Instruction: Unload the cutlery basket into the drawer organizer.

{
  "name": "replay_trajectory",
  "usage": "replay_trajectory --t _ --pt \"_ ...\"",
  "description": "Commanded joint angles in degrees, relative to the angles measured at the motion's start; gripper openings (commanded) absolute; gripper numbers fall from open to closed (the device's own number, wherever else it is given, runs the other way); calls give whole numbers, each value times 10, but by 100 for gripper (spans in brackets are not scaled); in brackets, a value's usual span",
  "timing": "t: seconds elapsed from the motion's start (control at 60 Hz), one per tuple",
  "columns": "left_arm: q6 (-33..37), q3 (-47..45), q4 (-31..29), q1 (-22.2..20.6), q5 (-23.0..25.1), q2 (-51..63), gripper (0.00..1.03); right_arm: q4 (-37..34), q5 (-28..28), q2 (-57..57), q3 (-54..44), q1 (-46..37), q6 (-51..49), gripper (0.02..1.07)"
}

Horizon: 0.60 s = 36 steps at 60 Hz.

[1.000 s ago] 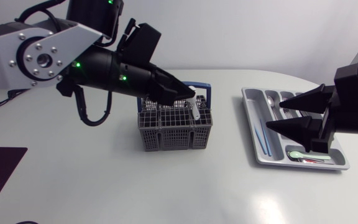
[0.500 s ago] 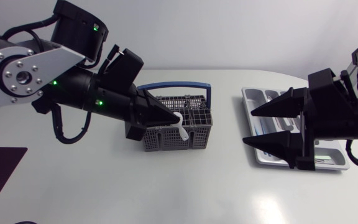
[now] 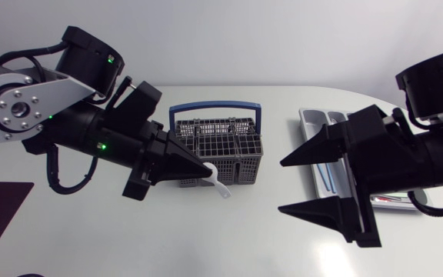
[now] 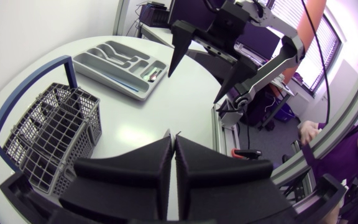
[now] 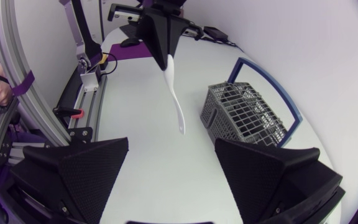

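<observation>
On the left of the head view, the left arm reaches in over the table (image 3: 114, 238). The left gripper (image 3: 204, 171) is pressed together, pinching one end of a white utensil (image 3: 220, 185). The utensil hangs clear of the basket (image 3: 237, 171), just in front of its near wall, slanting down and away from the fingertips. In the right wrist view it dangles freely, with the broader end in the pinch and the slim end lowest. I cannot tell whether it is a spoon or a fork.

It looks like thin plastic, so I judge it very light, fairly stiff with a little spring, and smooth enough to slip or swivel in a one-ended pinch. The free lower shaft is the sensible place to take it, squeezed gently across its flat faces and close enough to the middle that it will not pivot. It is unlikely to break, but a hard squeeze could flick it out.

Next comes the basket with its blue handle (image 3: 214, 107), standing upright mid-table.

Right of it, the right gripper (image 3: 282, 186) is spread wide and holds nothing, its tips facing the utensil but apart from it.

Farthest right, the drawer organizer (image 3: 311, 119) lies partly hidden under that arm, with a few pieces in its slots
</observation>
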Motion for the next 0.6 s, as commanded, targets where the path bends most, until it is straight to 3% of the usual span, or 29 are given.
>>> replay_trajectory --t 0.0,0.3,0.583 --pt "24 -10 -13 7 22 -4 3 -4 7 3 -16 29 -9 102" --pt "37 -2 -26 -28 44 21 3 40 15 76 -13 84 3 95" --pt "36 31 -29 -55 44 61 3 73 15 124 -12 116 2 69"
